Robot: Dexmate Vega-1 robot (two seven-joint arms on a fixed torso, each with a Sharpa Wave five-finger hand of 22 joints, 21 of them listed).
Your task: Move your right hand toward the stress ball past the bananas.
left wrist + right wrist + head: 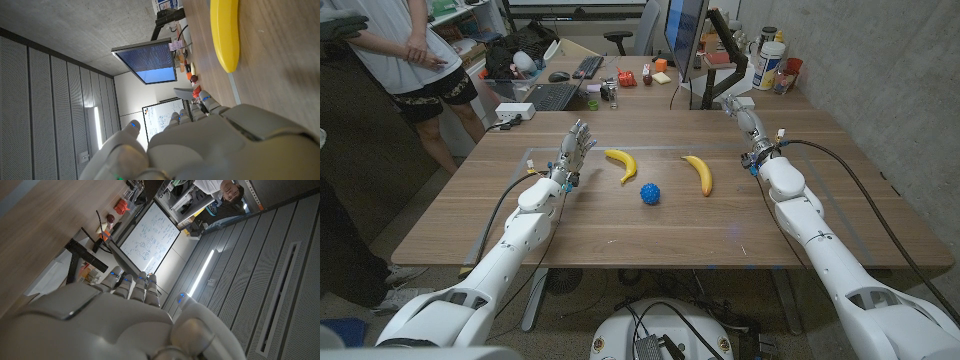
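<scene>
A blue stress ball (651, 193) lay between two bananas (622, 163); the right hand (741, 112) waited at two o'clock, fingers straight, empty.

We see both arms extended forward; left hand (574, 150) upright, fingers apart, holding nothing; right hand (743, 115) likewise, fingers straight.
</scene>
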